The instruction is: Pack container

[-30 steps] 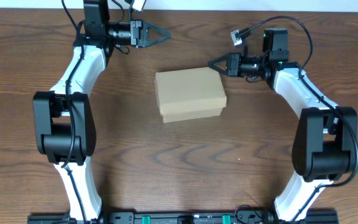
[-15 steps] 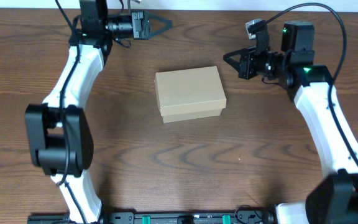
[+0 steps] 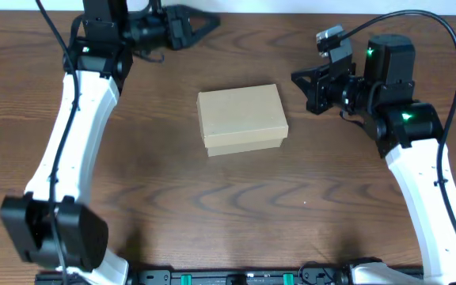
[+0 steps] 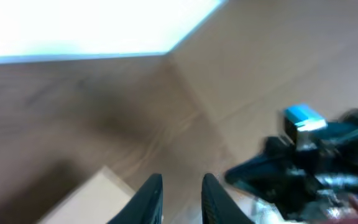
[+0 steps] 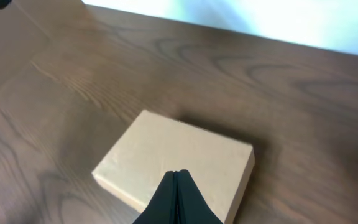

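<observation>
Container (image 3: 241, 119), overhead: lies flat near the middle of the wooden surface (image 3: 212, 214), lid on top, turned slightly off square. Stands free, touched by neither arm. Left arm (image 3: 77, 119): runs up the left side to the far edge, left jaws pointing right, well apart from the container and beyond it. Right arm (image 3: 418, 158): bends in from the right, right jaws aimed left toward the container's far right corner, near it but clear of it. Too small here to tell either pair parted or closed.

Left wrist, blurred: shows two dark fingers (image 4: 149, 199) with a narrow gap between them, so left jaws slightly open and empty. Catches only a pale corner of the container (image 4: 95, 202) at the lower left. Takes in the right arm (image 4: 309, 171) across the surface, with its blue-and-white wrist camera above it.

Right wrist, sharp: looks down on the whole closed lid of the container (image 5: 179, 155), plain tan, one corner toward the camera. Shows right jaws pressed together into a single black point, holding nothing. Overlaps the container's near edge in this picture, though apart from it as seen from overhead.
</observation>
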